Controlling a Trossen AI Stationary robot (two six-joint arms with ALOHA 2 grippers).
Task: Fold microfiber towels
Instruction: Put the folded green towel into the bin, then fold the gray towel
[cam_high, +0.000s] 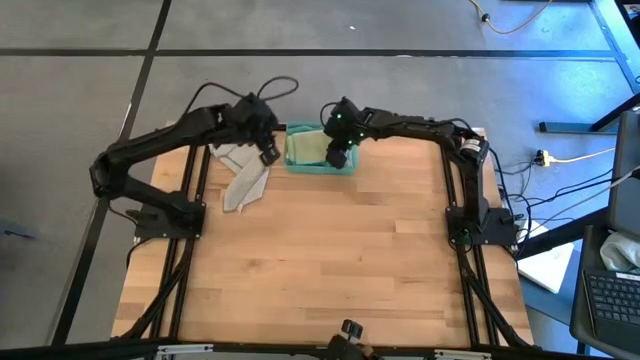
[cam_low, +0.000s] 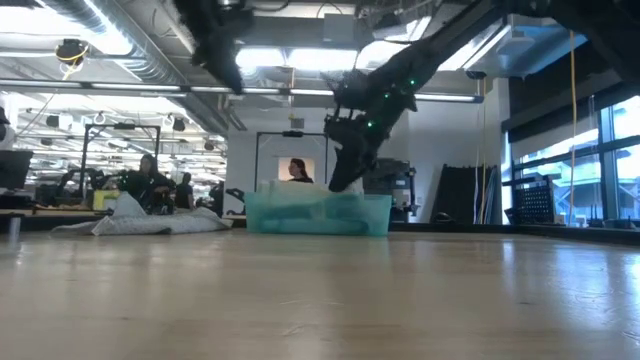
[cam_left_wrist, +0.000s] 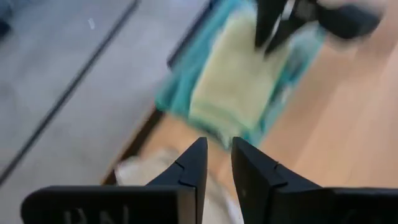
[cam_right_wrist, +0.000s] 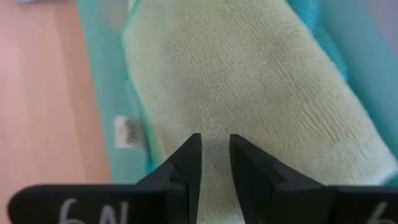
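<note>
Your right claw (cam_right_wrist: 214, 155) hung over the pale green towel (cam_right_wrist: 249, 81) in the bin (cam_high: 318, 166), fingers narrowly parted, pinching it.

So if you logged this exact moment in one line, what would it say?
right gripper: over pale green towel in teal bin | left gripper: above grey towel on table | fold: not begun

— How was the light in there?

— Bright ceiling strips (cam_low: 300, 60) glared white at the top of the low view, leaving both arms dark silhouettes. A blue cast washed the upper right of the overhead shot.

— And sharpness?

— The left wrist view was smeared with blur; the pale green towel (cam_right_wrist: 249, 81) showed crisp weave in the right wrist view.
</note>
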